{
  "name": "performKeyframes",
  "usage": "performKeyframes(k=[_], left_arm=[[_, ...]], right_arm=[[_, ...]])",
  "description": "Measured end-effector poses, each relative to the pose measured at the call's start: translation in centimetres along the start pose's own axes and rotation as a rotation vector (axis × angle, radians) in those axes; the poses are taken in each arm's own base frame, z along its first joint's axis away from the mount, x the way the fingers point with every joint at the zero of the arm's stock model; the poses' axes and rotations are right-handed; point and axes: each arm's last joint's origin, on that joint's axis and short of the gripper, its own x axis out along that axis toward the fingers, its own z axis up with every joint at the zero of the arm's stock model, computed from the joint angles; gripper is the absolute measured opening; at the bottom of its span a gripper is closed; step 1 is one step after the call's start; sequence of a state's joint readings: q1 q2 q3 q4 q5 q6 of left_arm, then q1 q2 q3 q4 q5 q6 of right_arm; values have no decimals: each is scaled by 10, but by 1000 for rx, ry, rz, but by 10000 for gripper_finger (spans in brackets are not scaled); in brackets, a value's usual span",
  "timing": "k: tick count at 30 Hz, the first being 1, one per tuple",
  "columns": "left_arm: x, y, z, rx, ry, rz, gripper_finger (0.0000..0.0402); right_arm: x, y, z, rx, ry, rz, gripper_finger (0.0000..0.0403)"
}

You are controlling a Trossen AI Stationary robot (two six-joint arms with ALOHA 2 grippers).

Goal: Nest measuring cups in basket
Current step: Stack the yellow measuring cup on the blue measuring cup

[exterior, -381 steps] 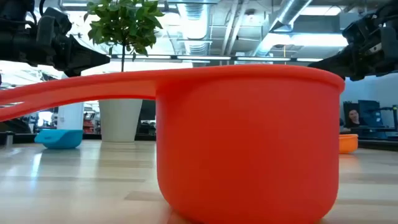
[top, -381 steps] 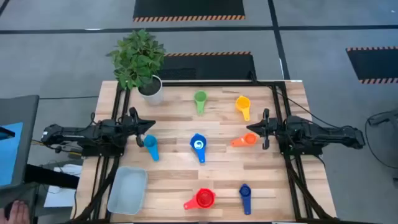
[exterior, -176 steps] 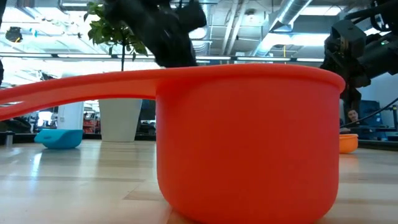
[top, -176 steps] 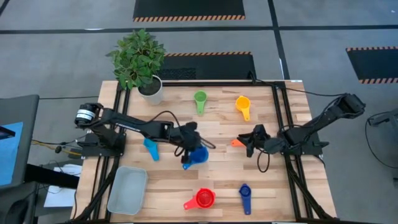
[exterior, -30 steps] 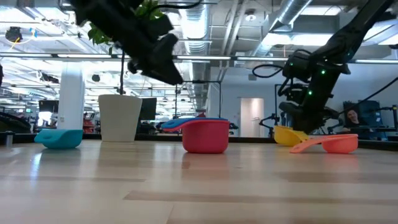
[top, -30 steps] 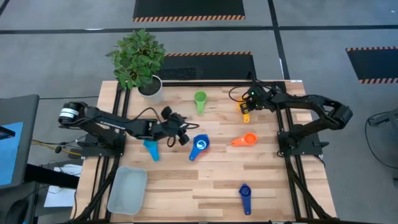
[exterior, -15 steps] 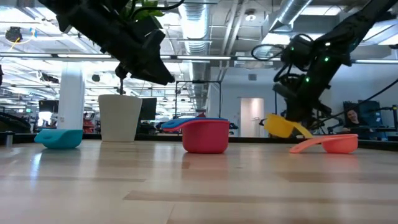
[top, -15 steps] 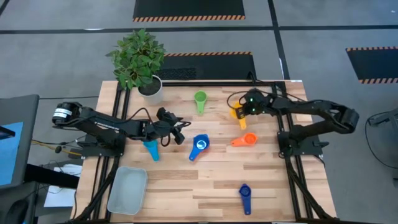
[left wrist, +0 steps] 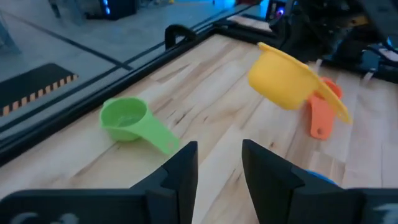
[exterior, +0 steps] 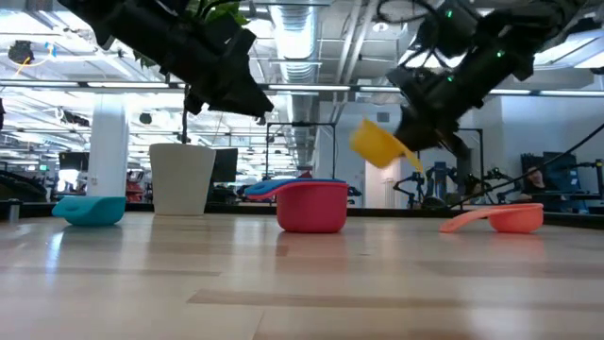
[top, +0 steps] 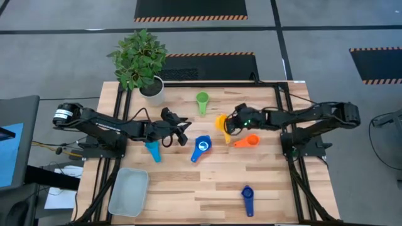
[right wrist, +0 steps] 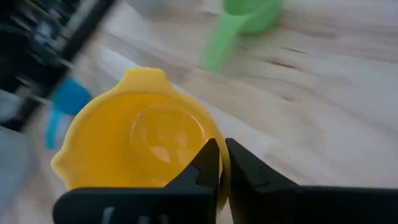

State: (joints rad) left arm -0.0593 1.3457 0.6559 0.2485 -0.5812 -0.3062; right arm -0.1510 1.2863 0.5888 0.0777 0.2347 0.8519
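Note:
My right gripper (top: 231, 123) is shut on the yellow cup (top: 222, 122) and holds it in the air over the table's middle; the low view shows the yellow cup (exterior: 377, 142) tilted. My left gripper (top: 181, 133) hovers open left of it, touching nothing; its fingers (left wrist: 186, 168) point toward the yellow cup. A blue cup (top: 201, 147) sits nested in the red cup (exterior: 310, 210), which stands on the table. The orange cup (top: 248, 141), light blue cup (top: 152, 149) and dark blue cup (top: 247, 198) lie apart on the wood. The basket (top: 129, 191) rests at the near left corner. My right gripper pinches the yellow cup between its two fingers (right wrist: 211, 163) at the rim (right wrist: 205, 140). The handle (left wrist: 333, 107) sticks out toward the near side, across the fingers. The cup is lifted clear and tilted, its bowl ahead of the fingertips.
A white plant pot (top: 152, 91) with a leafy plant stands at the far left corner. Black frame rails (top: 279, 107) run along both table sides. Bare wood lies between the basket and the dark blue cup.
My right gripper has lifted the yellow cup off the table near the far right and carried it up and toward the table's middle, tipping it on the way. The cup now hangs clear above the wood, left of the orange cup.

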Motion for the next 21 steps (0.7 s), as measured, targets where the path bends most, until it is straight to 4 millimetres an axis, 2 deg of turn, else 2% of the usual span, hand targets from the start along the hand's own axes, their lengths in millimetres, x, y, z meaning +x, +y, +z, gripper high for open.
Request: performKeyframes(k=[4,10,17,21], left_arm=[[0,-2,6,8,-56,-16,113],[-3,-9,6,35,-59,-93,113],[4,-21,-7,71,-14,-179,113],[11,-25,-13,36,-6,-205,113]], right_arm=[[4,21,-5,73,-140,89,34],[5,35,-7,110,-289,136,14],[8,39,-18,114,-426,30,36],[12,42,-22,129,-463,-8,25]])
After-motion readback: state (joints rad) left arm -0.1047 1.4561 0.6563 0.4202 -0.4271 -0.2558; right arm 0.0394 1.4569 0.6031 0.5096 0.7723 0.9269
